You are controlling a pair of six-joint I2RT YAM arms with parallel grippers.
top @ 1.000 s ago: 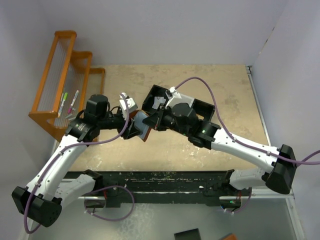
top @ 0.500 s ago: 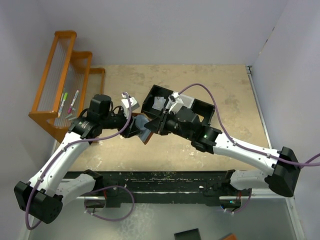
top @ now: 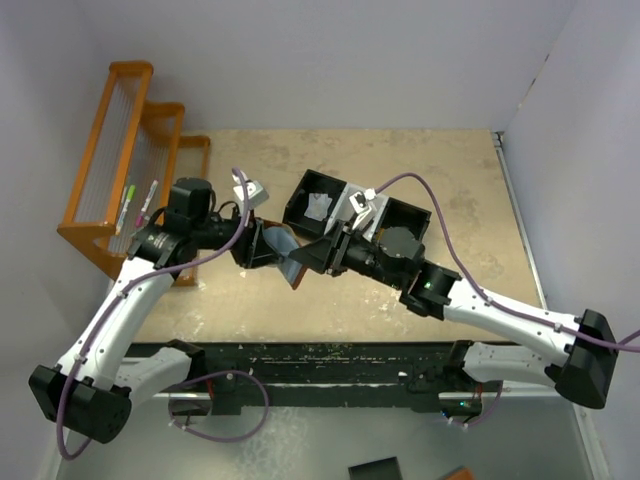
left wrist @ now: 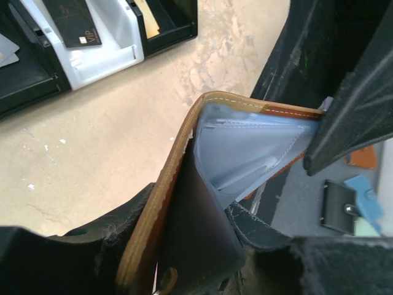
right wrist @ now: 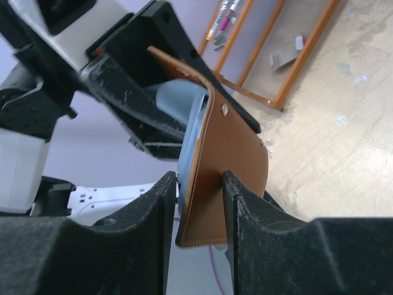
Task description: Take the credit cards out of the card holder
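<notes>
The brown card holder hangs open in the air between my two grippers, pale blue-grey lining showing. My left gripper is shut on one flap; in the left wrist view the card holder fills the jaws of that gripper. My right gripper is opening around the other flap; its wrist view shows the brown flap between its fingers. No card shows in the lining pockets. A black credit card and a gold one lie in the tray.
The black-and-white three-compartment tray stands just behind the grippers on the beige table. An orange wire rack with pens stands at the left edge. A white wall bounds the right side.
My right arm has risen a little with its flap. My left gripper has turned and stayed near its place. The card holder now stands open wider between them.
</notes>
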